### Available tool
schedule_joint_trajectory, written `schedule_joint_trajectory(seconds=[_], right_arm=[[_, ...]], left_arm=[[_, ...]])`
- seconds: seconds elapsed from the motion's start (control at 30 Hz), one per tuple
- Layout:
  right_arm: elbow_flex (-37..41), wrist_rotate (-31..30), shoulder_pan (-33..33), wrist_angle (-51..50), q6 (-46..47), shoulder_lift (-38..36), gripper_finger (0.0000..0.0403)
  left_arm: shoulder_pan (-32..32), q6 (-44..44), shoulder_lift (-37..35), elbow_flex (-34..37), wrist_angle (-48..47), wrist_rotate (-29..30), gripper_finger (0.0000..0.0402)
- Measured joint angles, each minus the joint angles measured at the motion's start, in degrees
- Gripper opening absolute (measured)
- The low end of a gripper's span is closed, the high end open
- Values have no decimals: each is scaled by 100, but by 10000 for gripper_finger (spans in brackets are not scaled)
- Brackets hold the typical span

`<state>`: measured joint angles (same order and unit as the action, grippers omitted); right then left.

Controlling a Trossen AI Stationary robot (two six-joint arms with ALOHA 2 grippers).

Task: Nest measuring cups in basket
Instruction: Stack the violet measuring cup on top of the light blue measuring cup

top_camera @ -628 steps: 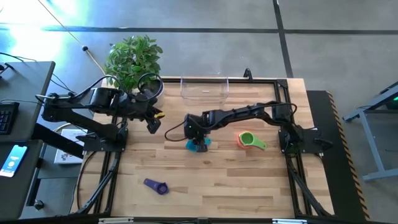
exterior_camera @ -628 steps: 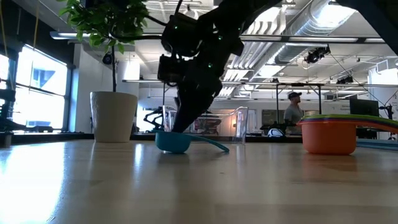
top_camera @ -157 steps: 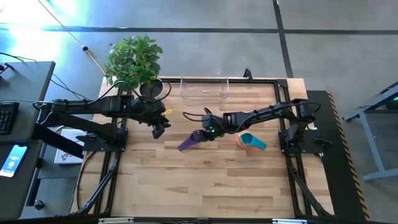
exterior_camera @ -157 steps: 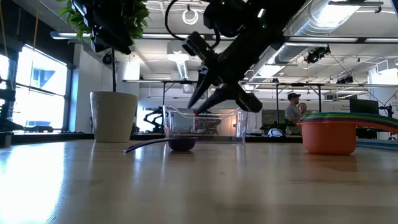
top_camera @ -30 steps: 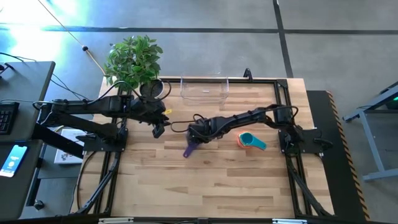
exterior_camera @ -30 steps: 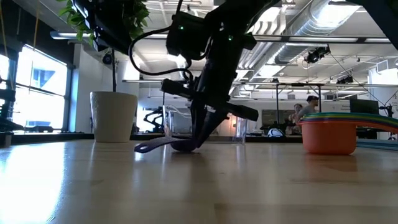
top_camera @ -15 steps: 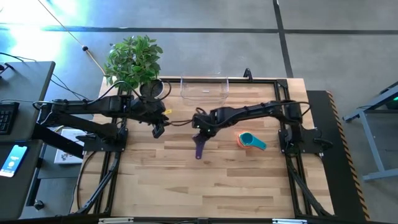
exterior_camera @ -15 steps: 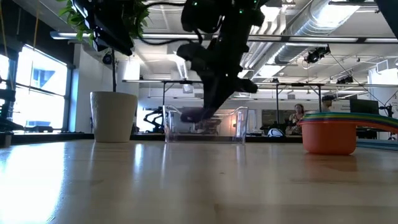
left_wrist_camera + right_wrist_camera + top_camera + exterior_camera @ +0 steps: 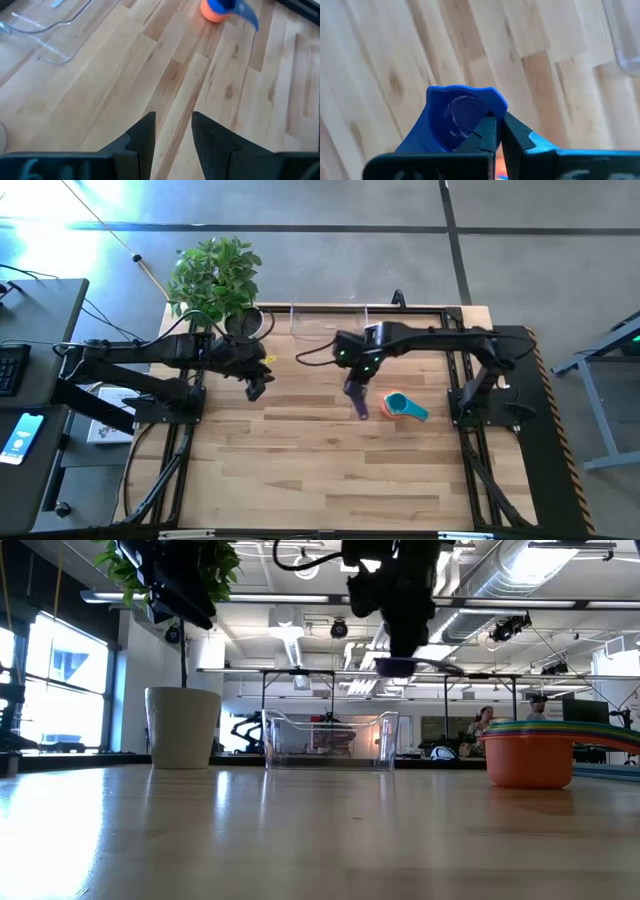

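You'll see a leafy potted plant in a white pot at the wooden tabletop's far left corner; left of the tabletop sit a phone and a keyboard.

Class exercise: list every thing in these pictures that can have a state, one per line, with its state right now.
purple measuring cup: lifted off the table, held by its rim.
right gripper: shut on the purple measuring cup.
left gripper: open, holding nothing, above the table.
stack of cups: nested, on the table, teal on top.
basket: upright, no cups inside.
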<state>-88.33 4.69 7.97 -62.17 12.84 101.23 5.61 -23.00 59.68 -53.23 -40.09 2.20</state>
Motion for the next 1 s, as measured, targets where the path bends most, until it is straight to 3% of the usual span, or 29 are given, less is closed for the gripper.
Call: schedule_joint_trajectory(seconds=[0.23,0.4,0.7,1.0], right_arm=[[0,244,246,-1094,-2381,-235,1],[57,179,267,-1669,-3487,-229,1],[843,176,124,-1564,-4192,-464,0],[1999,87,96,-769,-4337,-1447,0]], left_arm=[[114,-675,-1,1,2,22,117],[242,-1218,0,0,2,24,117],[269,-1921,-2,0,13,278,117],[269,-2197,-1,1,43,707,117]])
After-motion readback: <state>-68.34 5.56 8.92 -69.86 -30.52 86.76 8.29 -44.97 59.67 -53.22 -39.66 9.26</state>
